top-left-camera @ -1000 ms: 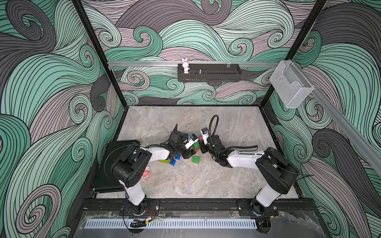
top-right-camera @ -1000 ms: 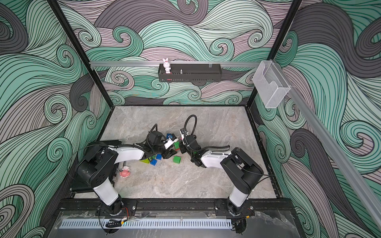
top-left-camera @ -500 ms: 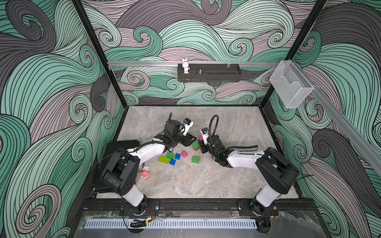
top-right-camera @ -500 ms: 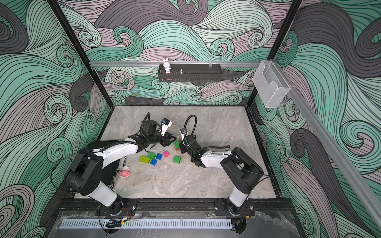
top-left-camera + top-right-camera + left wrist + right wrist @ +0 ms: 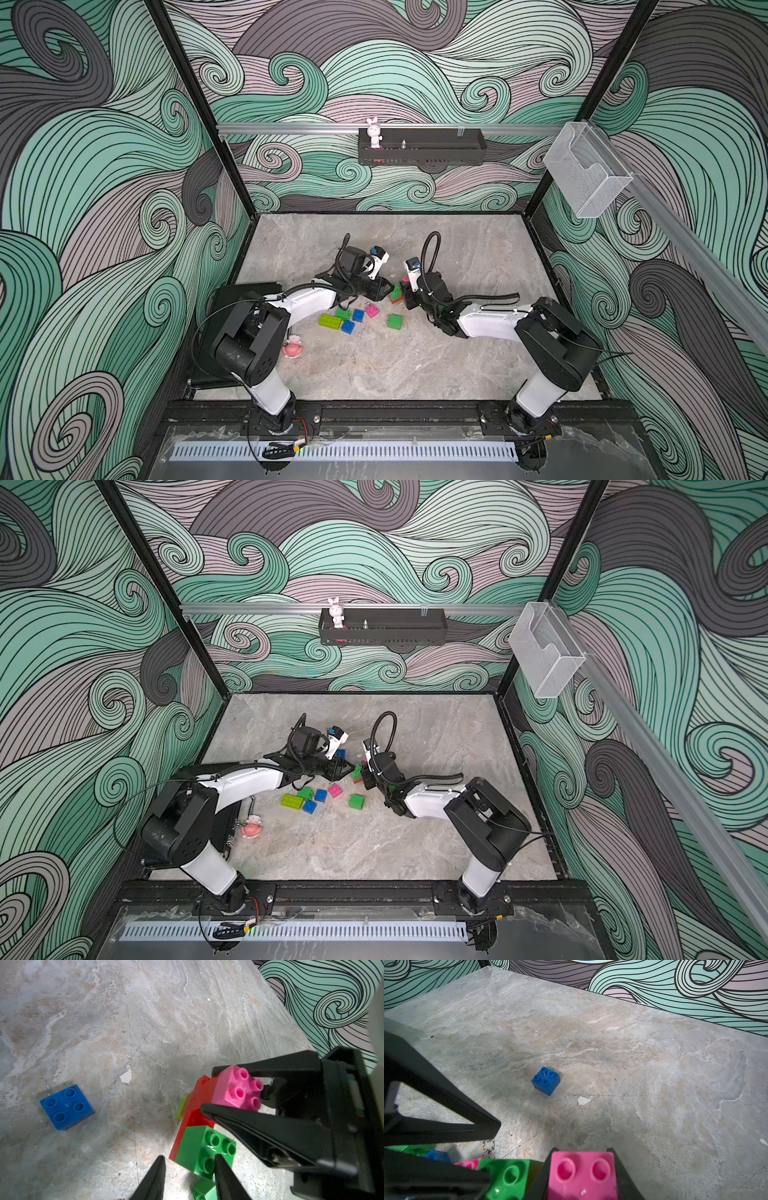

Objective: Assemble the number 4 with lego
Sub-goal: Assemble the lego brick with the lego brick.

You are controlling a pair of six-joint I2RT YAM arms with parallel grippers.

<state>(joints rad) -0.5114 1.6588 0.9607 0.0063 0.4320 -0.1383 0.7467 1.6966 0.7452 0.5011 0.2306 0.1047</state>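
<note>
Dead centre of the counter [image 5: 415,374], the lego stack [image 5: 194,1103] is clamped by its pink brick [image 5: 236,1088] in the right pincer [image 5: 582,1152]; the left pincer [image 5: 189,1157], parted and empty, hovers at the green brick [image 5: 203,1147]. Mid-build, I'd say: next wants the green brick on the stack pressed on squarely. Upper centre, the black shelf [image 5: 436,158] holds a bunny figurine [image 5: 374,132].
</note>
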